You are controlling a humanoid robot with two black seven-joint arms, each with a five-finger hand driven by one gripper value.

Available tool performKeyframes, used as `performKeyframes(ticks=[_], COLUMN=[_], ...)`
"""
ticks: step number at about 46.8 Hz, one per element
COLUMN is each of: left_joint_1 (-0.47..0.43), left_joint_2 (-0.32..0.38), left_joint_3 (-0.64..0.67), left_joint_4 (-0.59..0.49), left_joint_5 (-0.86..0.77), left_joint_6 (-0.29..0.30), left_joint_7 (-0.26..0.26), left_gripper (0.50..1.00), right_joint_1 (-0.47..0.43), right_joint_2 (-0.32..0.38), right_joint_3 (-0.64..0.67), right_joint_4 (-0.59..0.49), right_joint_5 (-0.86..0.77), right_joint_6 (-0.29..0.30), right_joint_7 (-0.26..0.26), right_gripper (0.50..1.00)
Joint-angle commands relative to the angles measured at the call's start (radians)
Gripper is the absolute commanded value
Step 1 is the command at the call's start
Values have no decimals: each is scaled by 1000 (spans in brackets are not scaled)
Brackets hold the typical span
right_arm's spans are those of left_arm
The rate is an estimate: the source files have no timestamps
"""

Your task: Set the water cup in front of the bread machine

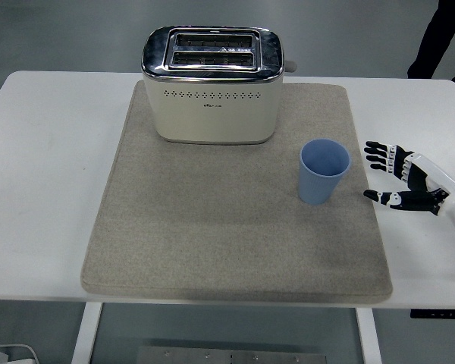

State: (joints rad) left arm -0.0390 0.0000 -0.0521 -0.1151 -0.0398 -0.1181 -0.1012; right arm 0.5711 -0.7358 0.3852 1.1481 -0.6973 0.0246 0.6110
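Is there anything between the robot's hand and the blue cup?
No. In the head view, only a bare strip of the grey mat and white table lies between the open right hand and the blue cup.

Spread across the middle of the tabletop (53,182): a mat (212,227). Standing on the mat's far part, left of centre: the bread machine (211,85). On the mat's right part, nearer than the bread machine and off to its right, well apart from it: the water cup (324,171), upright. Just right of the cup, over the mat's right edge and the bare tabletop, apart from the cup: the right hand (406,186), fingers (379,152) spread towards the cup.
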Motion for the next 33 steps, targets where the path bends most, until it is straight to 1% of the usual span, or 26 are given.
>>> performKeyframes(ticks=[1,11,25,33], left_joint_1=[1,-1,-1,1], left_joint_2=[0,0,0,0], left_joint_3=[0,0,0,0], left_joint_4=[0,0,0,0], left_joint_5=[0,0,0,0], left_joint_6=[0,0,0,0], left_joint_7=[0,0,0,1], left_gripper=[1000,1000,1000,1000], right_joint_1=[-4,-2,10,13], right_joint_2=[18,42,104,110], right_joint_3=[0,3,-5,-3], right_joint_4=[-1,-1,-5,-18], right_joint_5=[-1,-1,-1,-1], right_joint_6=[-11,-14,-31,-49], right_joint_7=[0,0,0,0], right_gripper=[909,909,909,909])
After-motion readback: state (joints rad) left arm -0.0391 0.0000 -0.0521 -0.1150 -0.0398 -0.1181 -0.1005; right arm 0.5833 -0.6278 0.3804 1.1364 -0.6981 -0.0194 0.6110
